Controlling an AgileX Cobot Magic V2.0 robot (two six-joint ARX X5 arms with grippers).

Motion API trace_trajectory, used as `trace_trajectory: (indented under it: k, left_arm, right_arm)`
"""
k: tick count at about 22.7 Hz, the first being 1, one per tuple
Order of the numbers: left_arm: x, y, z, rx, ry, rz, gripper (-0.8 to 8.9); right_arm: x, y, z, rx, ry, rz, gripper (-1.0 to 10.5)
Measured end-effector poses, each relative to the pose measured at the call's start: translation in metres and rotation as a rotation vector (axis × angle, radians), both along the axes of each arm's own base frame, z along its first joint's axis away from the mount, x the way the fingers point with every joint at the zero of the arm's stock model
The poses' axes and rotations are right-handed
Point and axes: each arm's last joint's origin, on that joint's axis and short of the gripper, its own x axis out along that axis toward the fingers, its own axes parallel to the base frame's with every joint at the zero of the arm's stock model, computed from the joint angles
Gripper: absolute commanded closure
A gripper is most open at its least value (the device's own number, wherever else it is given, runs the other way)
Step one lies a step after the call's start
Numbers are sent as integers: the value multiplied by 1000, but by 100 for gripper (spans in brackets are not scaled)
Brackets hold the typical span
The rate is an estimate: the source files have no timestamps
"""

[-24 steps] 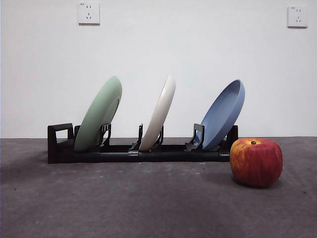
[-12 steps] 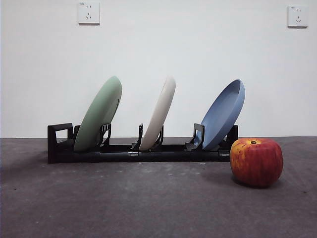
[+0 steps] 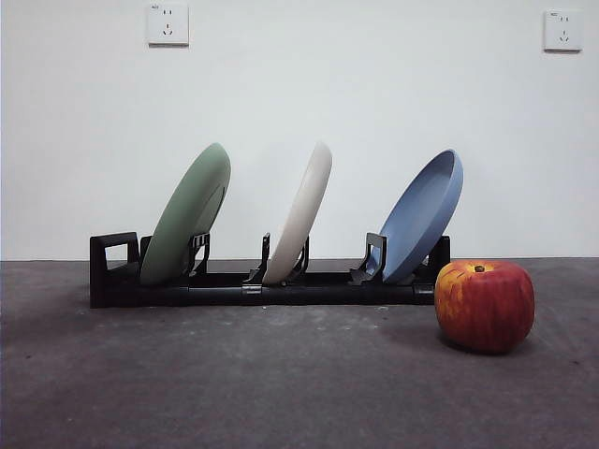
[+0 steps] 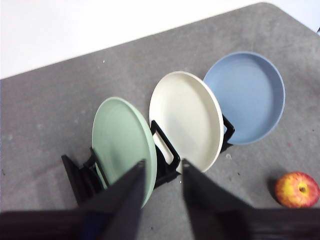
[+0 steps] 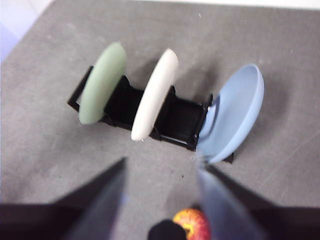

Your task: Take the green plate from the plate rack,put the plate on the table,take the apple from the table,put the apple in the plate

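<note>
The green plate leans in the plate rack untouched, the apple resting on the tabletop beside the rack's far end. Your left claw hangs released above the plate and your right claw released over the apple; the first step looks unstarted, so lower the left onto the green rim.

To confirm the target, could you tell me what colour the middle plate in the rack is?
Cream-white plate, clearest in the left wrist view.
</note>
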Motion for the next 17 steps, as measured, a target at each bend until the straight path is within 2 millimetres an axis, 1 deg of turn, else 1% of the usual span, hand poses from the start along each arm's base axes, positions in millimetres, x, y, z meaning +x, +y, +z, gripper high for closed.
trace_trajectory:
  k: [4,6,9,12,14,15,17]
  left_arm:
    - [13,-8,-7,-9,17,-2,283]
    - [27,-14,-12,-5,45,2,283]
    - [59,-26,-18,1,80,8,284]
    - [96,-41,-24,22,136,10,287]
    - [119,-48,-30,44,192,15,390]
    - [128,-50,-34,53,217,19,410]
    - [147,-53,-44,69,263,30,410]
  right_arm:
    - [0,0,1,0,-1,0,286]
    - [0,0,1,-2,-5,2,286]
    - [0,0,1,-2,-5,2,286]
    - [0,0,1,-2,-4,2,286]
    - [0,0,1,-2,-4,2,286]
    - [0,0,1,-2,-4,2,287]
    - [0,0,1,-3,-1,2,287]
